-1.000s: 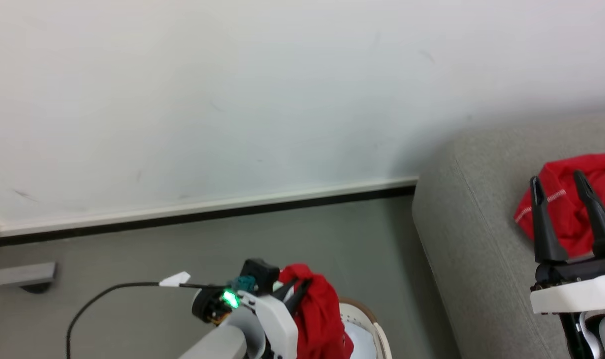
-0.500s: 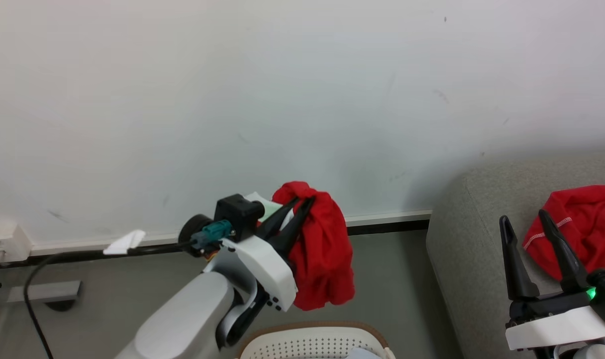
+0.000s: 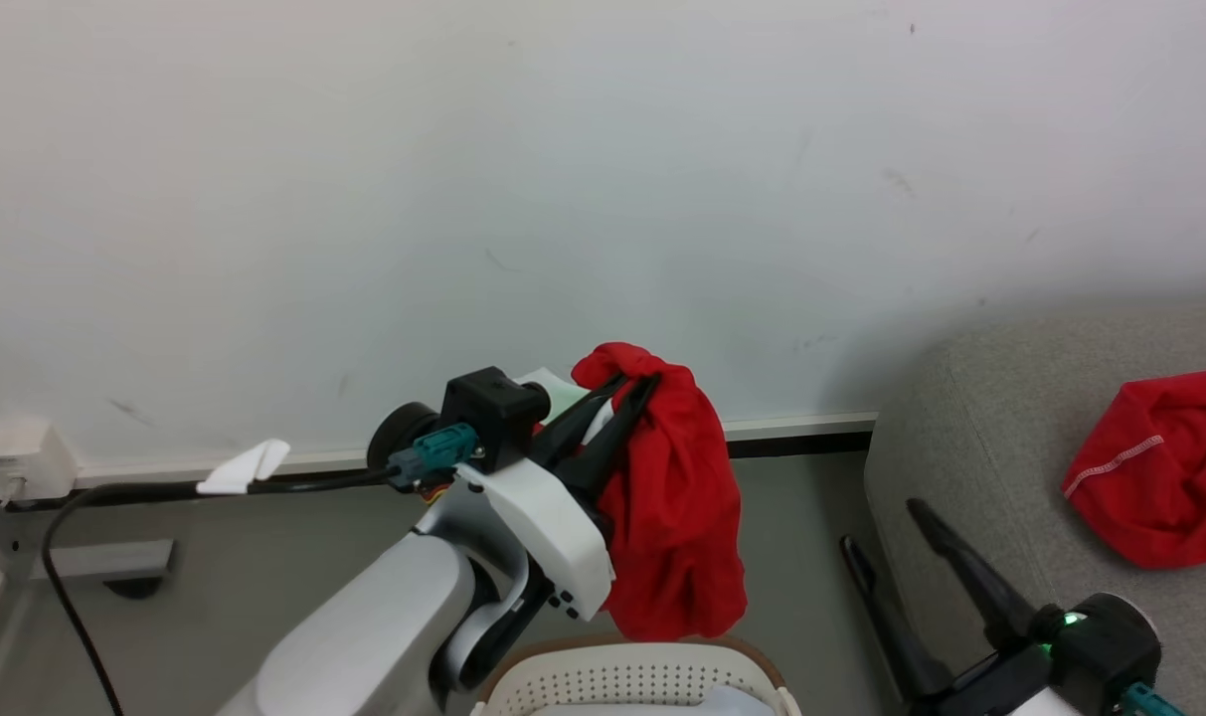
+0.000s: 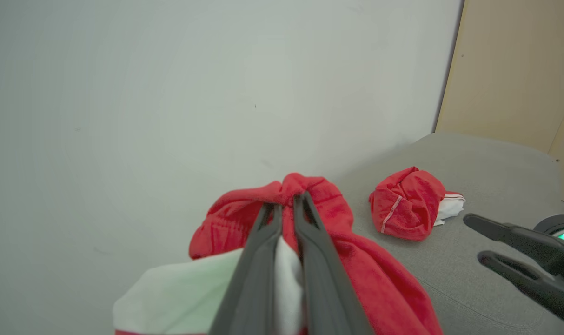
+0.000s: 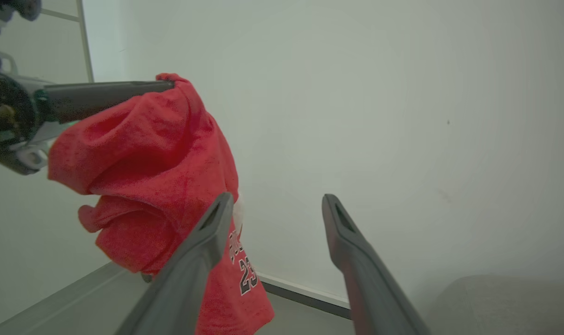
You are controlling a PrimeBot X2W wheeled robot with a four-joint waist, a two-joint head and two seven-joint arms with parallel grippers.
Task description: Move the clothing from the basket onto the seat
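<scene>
Left gripper [image 3: 639, 380]: dark tapering fingers [image 3: 603, 443] running from a white shell [image 3: 548, 527]; grey forearm [image 3: 384, 636] carrying black camera [image 3: 488, 403], teal plug [image 3: 433, 462], black cable [image 3: 115, 492] wearing white tag [image 3: 245, 465]. Right wrist [image 3: 1110, 636] glowing green.

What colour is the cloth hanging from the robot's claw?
The cloth is bright red with a white part; the left wrist view shows it best.

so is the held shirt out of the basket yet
Out: the shirt hangs in the air above the basket, pinched in the shut left gripper.
</scene>
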